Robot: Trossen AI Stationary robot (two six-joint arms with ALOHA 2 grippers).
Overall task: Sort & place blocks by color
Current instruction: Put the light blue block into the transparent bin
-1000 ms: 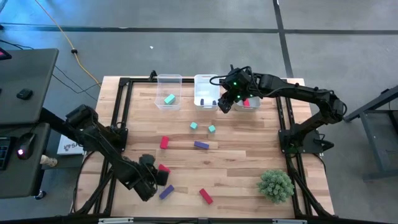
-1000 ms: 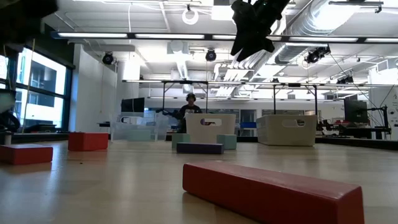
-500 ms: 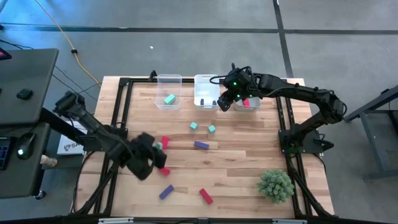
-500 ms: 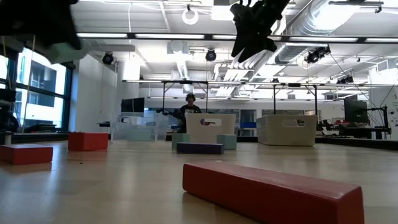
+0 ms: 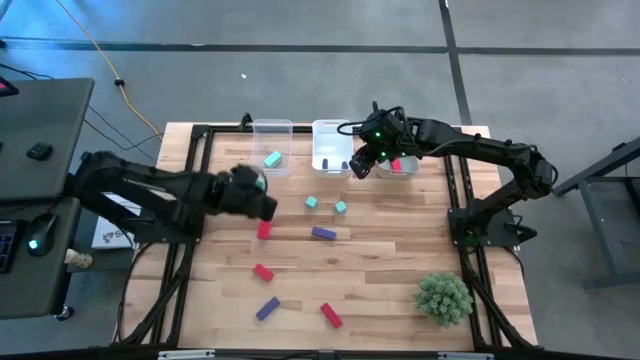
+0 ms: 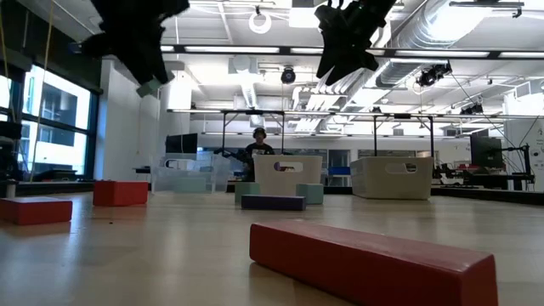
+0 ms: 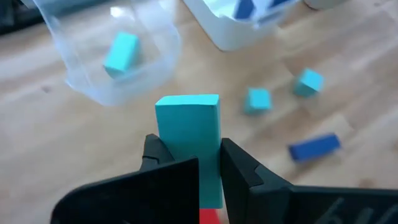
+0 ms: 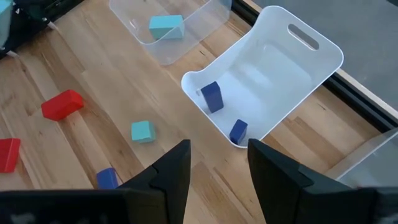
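Closest to the low camera: a long red bar (image 6: 371, 263) lying flat on the table (image 5: 390, 255), with a purple bar (image 5: 267, 308) and another red block (image 5: 263, 271) nearby in the overhead shot. Mid-table, a third red block (image 5: 264, 230), a purple bar (image 5: 323, 233) and two small teal cubes (image 5: 312, 202) (image 5: 341, 207), all loose on the wood.

Left arm stretched in from the left edge, lifted off the table, left gripper (image 5: 258, 193) hanging above the boards just short of the left-hand clear bin (image 5: 271, 128). Jaws clamped snug on a teal block (image 7: 188, 127), held upright between the two fingers (image 7: 237, 167), top half sticking out past the tips. Same block just visible under the gripper in the low view too (image 6: 150, 87).

Right arm bent in from the right side, right gripper (image 5: 362, 165) hovering high near the back of the table, next to the middle white bin (image 8: 311, 68). Fingers (image 8: 275, 163) parted with nothing between them.

Back row: one teal block (image 5: 272, 159) already in the left-hand bin, two purple ones (image 8: 211, 97) (image 8: 237, 131) in the middle bin, a red one (image 5: 397, 165) in the right-hand bin (image 5: 404, 173), partly hidden by the arm.
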